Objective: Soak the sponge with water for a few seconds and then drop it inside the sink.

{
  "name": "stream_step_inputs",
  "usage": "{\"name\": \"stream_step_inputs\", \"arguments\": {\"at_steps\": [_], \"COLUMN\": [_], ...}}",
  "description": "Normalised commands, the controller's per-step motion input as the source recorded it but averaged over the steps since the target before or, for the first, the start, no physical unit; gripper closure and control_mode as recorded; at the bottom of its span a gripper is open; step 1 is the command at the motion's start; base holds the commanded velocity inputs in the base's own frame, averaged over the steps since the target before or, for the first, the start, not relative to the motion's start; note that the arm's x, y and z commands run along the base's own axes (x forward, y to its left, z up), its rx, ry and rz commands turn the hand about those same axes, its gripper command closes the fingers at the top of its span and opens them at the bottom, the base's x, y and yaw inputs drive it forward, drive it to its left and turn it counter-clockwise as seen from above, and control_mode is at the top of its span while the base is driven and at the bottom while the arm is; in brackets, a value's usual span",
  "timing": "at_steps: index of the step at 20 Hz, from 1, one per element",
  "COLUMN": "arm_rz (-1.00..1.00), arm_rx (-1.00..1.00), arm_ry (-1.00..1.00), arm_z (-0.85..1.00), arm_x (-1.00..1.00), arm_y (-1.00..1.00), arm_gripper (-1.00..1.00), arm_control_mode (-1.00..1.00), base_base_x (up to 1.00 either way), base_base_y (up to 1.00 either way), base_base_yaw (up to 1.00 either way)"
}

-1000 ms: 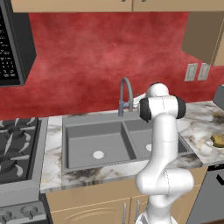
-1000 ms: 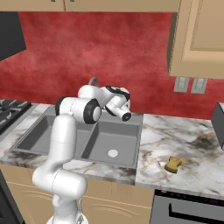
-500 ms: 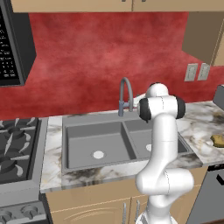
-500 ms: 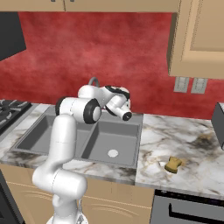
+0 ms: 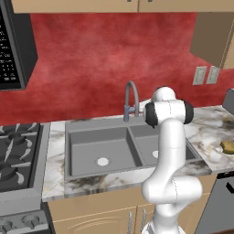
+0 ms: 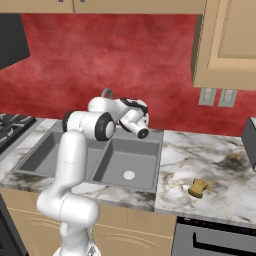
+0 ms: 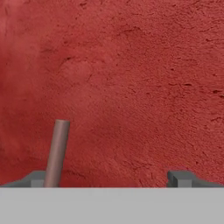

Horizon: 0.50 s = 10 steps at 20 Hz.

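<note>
Here the tool (image 7: 113, 178) stands spread facing the red wall (image 7: 131, 78), while the sponge (image 6: 198, 188) lies on the counter (image 6: 220, 165).

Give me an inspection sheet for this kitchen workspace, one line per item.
Surface: marbled counter around the sink, between a stove and a dark appliance front.
Job's things: sponge lies on the counter to the right of the sink, untouched; both basins hold just their pale drains; no water stream seen at the faucet.
Clutter: nothing seen.
Grippers: hand open and holding nothing, facing the red wall close to the faucet, with a metal rod beside one fingertip.
Cables: nothing seen.
Surroundings: red backsplash, wooden cabinets above and below, wall outlets, microwave upper left.
</note>
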Motion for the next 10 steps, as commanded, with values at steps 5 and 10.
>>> {"name": "stream_step_inputs", "arguments": {"at_steps": [5, 10], "arm_rz": [-0.08, -0.10], "arm_rx": [0.00, 0.00], "arm_ry": [0.01, 0.02], "arm_z": [-0.06, -0.13], "arm_x": [0.00, 0.00], "arm_y": [-0.51, -0.50], "arm_gripper": [-1.00, -1.00], "arm_control_mode": [-1.00, -1.00], "base_base_x": [0.00, 0.00], "base_base_y": [0.00, 0.00], "base_base_yaw": [0.00, 0.00]}}
